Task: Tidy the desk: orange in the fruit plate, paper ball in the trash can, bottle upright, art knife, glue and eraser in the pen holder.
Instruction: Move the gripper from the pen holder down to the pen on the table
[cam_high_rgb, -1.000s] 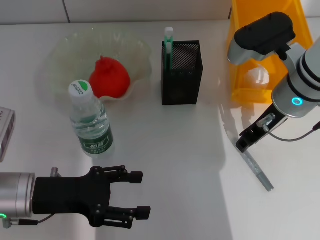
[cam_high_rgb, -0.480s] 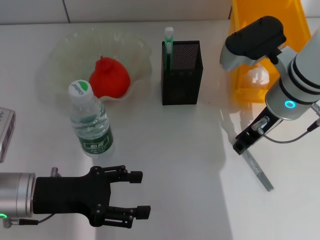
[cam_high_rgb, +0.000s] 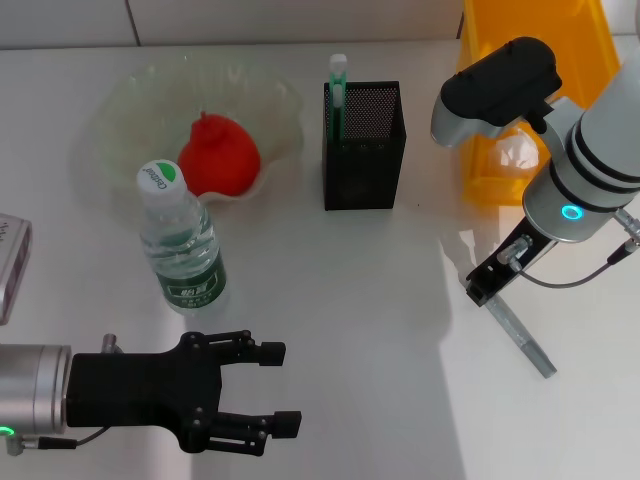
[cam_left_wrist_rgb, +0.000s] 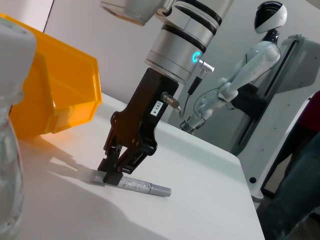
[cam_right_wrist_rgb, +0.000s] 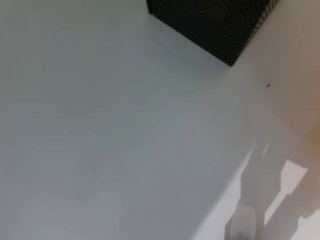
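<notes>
Bottle (cam_high_rgb: 183, 243) upright; right tool (cam_high_rgb: 483, 287) seemingly gripping art knife (cam_high_rgb: 519, 335).

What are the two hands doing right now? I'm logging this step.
Left hand: open, holding nothing, low over the desk near the bottle.
Right hand: down on one end of the art knife; grip cannot be told.

The orange (cam_high_rgb: 219, 155) sits in the clear plate (cam_high_rgb: 130, 110), the capped bottle (cam_high_rgb: 181, 243) stands upright just before it, the black mesh holder (cam_high_rgb: 363, 145) holds a green-white stick, and the grey knife (cam_high_rgb: 520, 335) lies flat.
</notes>
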